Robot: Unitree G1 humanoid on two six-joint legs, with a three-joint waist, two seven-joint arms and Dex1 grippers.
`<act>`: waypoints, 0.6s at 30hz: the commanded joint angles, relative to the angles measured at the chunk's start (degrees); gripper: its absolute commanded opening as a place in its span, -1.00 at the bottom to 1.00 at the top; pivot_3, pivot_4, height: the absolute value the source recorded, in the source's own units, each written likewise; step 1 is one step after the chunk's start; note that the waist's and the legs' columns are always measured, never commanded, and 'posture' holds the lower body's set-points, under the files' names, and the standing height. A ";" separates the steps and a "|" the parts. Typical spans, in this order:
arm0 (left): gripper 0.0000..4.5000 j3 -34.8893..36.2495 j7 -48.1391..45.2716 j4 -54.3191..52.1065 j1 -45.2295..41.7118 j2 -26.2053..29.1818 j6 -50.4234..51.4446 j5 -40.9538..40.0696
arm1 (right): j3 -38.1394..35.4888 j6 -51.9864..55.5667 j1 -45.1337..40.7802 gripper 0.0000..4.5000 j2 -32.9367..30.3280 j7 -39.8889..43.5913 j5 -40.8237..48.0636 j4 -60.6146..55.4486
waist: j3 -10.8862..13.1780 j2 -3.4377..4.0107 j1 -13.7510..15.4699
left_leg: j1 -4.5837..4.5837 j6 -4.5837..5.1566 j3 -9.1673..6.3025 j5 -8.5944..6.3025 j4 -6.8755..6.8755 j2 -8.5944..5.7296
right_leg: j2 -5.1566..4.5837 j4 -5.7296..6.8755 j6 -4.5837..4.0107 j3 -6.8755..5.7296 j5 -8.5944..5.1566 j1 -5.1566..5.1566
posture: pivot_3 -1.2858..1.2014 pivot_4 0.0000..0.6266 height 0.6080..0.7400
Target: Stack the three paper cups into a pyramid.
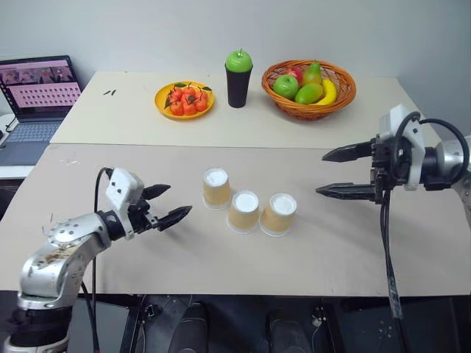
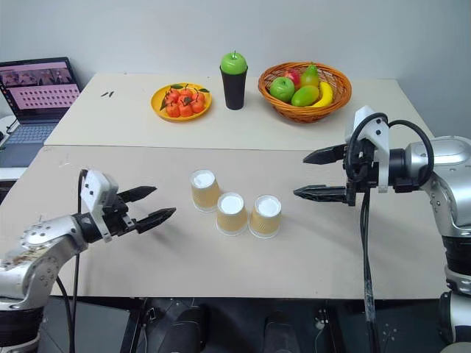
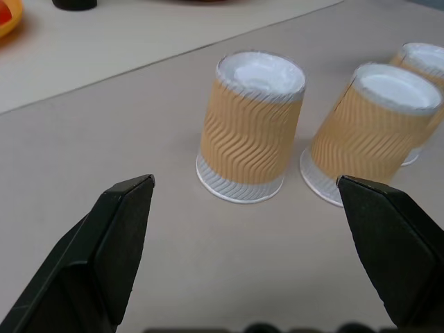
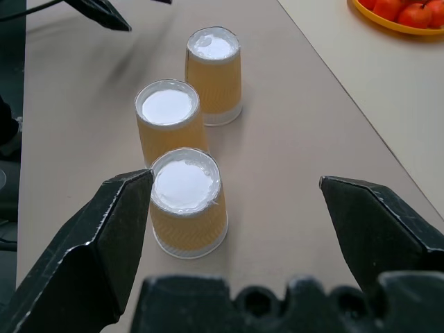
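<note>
laptop (image 1: 37,95), tomato plate (image 1: 184,101), apple-topped black cup (image 1: 238,81), fruit basket (image 1: 309,90).

Three paper cups (image 1: 243,209) upside down in a row mid-table (image 1: 221,257), left gripper (image 1: 165,206) to their left, right gripper (image 1: 340,173) to their right, basket (image 1: 309,90) behind.

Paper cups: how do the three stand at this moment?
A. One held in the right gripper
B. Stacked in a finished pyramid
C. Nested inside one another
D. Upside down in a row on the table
D: the three paper cups stand separately, white bases up, on the table, none lifted or stacked.
</note>
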 commanded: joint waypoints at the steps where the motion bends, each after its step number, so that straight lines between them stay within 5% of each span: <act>1: 1.00 -0.92 0.14 0.59 -1.58 -1.28 -3.70 1.43 | -3.28 1.23 0.01 0.99 -1.63 -0.67 1.70 -2.39 | 0.00 0.00 -0.01 | 0.00 0.00 0.00 0.00 0.00 0.00 | 0.00 0.00 0.00 0.00 0.00 0.00 | 0.03 -0.52 0.95; 18: 1.00 -8.49 0.58 16.50 -9.75 -10.60 -20.19 11.42 | -9.87 10.69 4.99 0.99 -3.55 -4.94 11.83 -13.13 | -0.01 -0.01 -0.06 | 0.00 0.00 -0.01 0.00 0.03 0.00 | 0.01 0.02 0.01 0.00 0.02 0.02 | 0.03 -0.52 0.95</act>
